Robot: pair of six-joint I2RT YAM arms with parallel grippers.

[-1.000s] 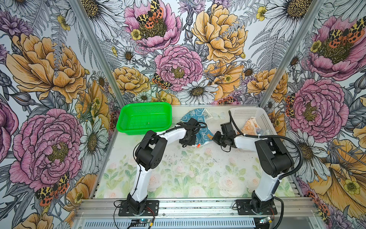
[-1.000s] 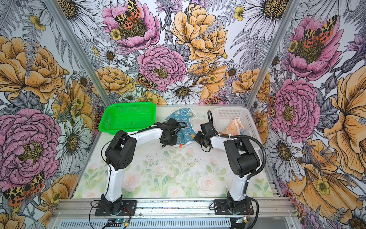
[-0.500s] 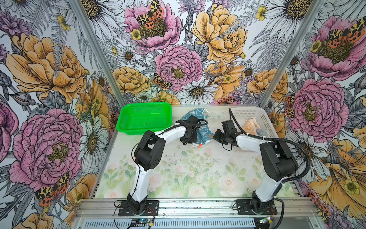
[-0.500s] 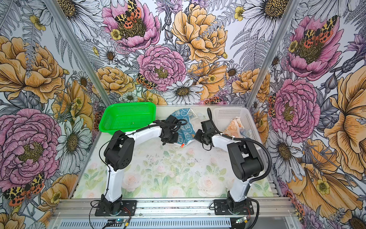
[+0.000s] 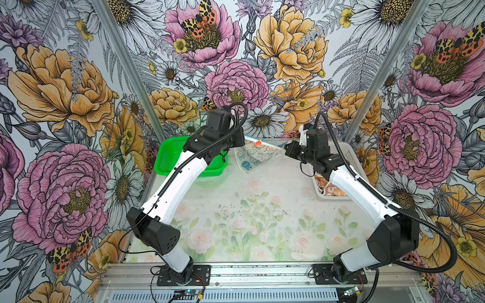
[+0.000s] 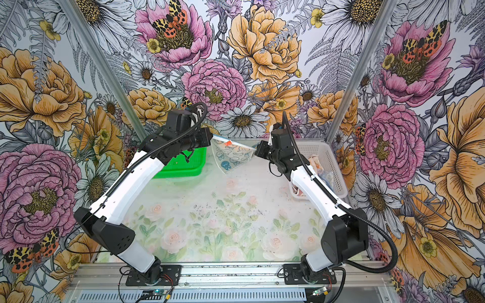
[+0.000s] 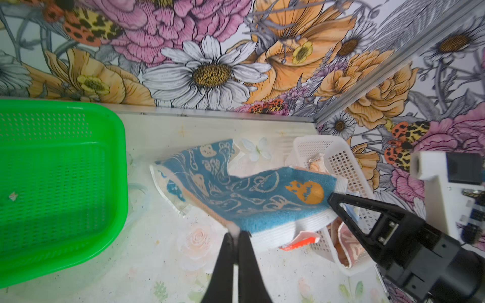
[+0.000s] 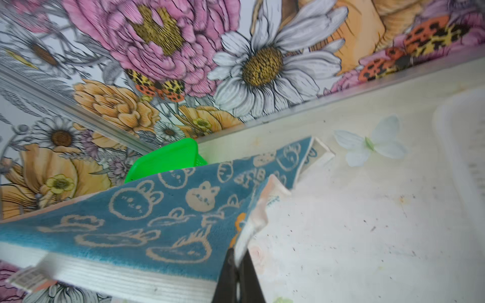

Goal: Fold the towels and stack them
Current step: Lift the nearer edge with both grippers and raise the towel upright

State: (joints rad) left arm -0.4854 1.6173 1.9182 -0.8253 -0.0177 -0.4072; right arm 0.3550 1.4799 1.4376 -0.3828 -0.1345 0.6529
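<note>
Floral wallpaper closes in three sides of the cell, and the table (image 5: 249, 215) carries a faded rose print. A green basket (image 5: 165, 162) sits at the back left and a white basket (image 5: 351, 160) at the back right.

The blue towel (image 5: 256, 157) hangs in the air between the two arms, over the back of the table and between the baskets. In both top views it shows its pale reverse side. The wrist views show its blue bunny face. The left claw (image 7: 235, 234) is pressed together on one upper corner, at the white hem. The right claw (image 8: 237, 255) pinches the opposite upper corner the same way. The top edge runs between them with some slack. The lower corner droops towards the table, and I cannot tell whether it touches. The other towels (image 5: 330, 189) lie crumpled in the white basket.

The blue towel looks light, soft and limp. It will likely sag and swing rather than hold a shape, and terry should grip well. The woven hem at the corners seems the firmest place to hold, as now. Drawing the claws apart would probably flatten it before it is laid down.

A second ago both arms were low, and the blue towel lay bunched on the table at the back. Both wrists have since risen and spread, lifting it clear and opening it out. The baskets have not moved.
</note>
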